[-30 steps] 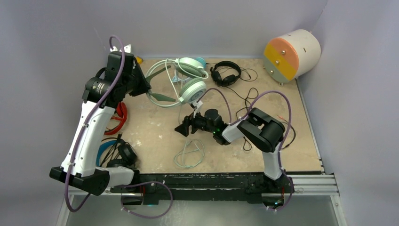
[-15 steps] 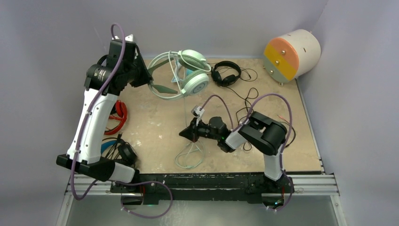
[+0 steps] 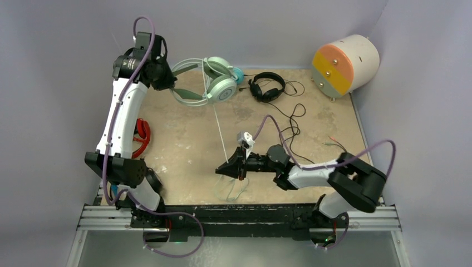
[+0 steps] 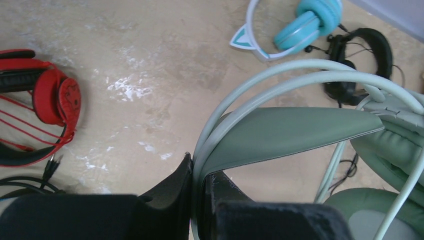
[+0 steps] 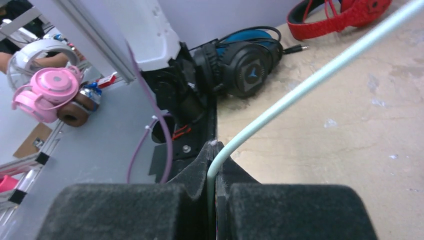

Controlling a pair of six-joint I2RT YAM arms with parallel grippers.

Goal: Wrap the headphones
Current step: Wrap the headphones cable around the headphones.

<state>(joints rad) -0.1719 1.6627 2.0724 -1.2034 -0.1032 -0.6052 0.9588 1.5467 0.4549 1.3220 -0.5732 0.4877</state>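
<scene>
Headphones in mint-green plastic (image 3: 214, 84), held up at upper centre of frame.
Left claw (image 4: 196, 172) is clamped tight on the stiff headband (image 4: 280, 130); right claw (image 5: 212, 152) pinches the thin mint cable (image 3: 219, 125) at lower centre over the tan worktop (image 3: 178, 144). The cable looks limp, light and likely slippery.

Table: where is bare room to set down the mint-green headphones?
Widest free patch: table between the red headphones and the taut mint cable. A smaller one lies between the black cables and the cream drum. Crowded: the far edge by the small black headphones and teal headphones.
</scene>
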